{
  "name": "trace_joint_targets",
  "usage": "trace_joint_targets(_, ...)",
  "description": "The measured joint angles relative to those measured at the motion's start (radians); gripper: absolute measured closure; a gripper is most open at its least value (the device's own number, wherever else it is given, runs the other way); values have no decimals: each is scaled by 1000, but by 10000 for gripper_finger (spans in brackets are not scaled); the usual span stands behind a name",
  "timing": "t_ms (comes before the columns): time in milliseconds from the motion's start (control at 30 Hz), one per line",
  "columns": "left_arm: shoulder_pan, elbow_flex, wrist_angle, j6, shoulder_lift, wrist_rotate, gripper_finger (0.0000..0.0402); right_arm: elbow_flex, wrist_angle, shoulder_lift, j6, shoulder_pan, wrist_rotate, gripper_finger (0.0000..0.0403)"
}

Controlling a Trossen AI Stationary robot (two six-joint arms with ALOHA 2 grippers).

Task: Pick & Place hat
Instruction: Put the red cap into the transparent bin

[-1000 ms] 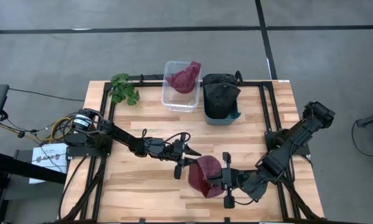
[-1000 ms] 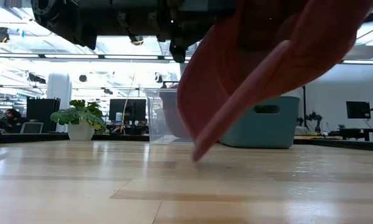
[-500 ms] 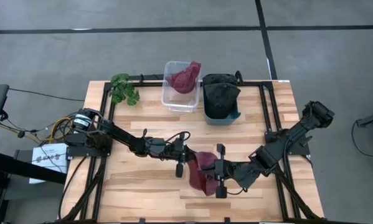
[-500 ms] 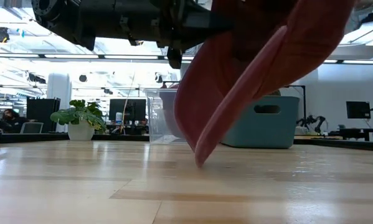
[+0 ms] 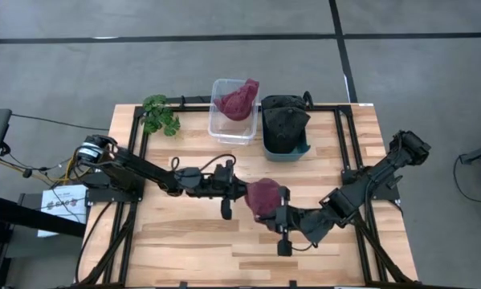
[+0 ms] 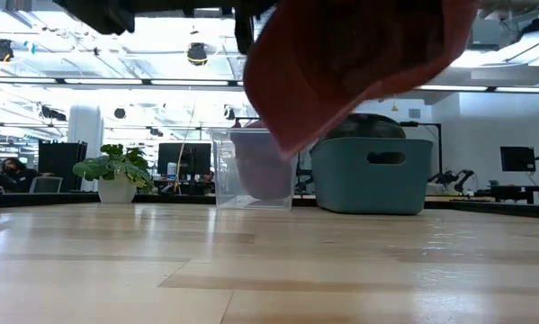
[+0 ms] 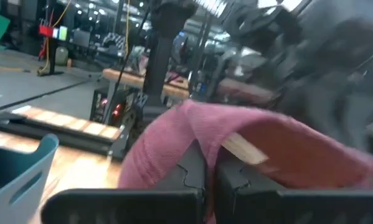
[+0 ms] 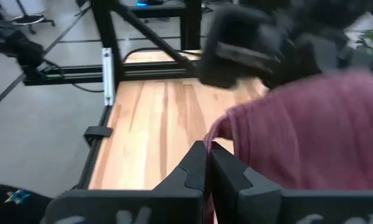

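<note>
Both arms' fingers [image 7: 205, 180] pinch shut on soft, seemingly knit maroon hat [image 5: 262, 195], airborne.

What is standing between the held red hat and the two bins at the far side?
Nothing visible. The hat hangs off the table, gripped by the left hand and right hand; bare wood lies before the clear bin and teal bin.

Both claws meet mid-tabletop [image 5: 184, 241] on the hat [image 5: 262, 195], which hangs clear of the wood, so there's open room underneath. The front half is bare. Along the back edge sit a plant [image 5: 160, 115], clear bin [image 5: 221, 126] and teal bin [image 5: 284, 148].
</note>
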Motion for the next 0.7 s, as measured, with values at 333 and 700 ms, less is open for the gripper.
trace_joint_targets(333,-32,0,14,-4,-49,5,398,0,8,0,-31,-148,-1,403)
trace_joint_targets(700,-45,0,27,-6,-51,12,397,-1,33,1,-65,-209,-98,403)
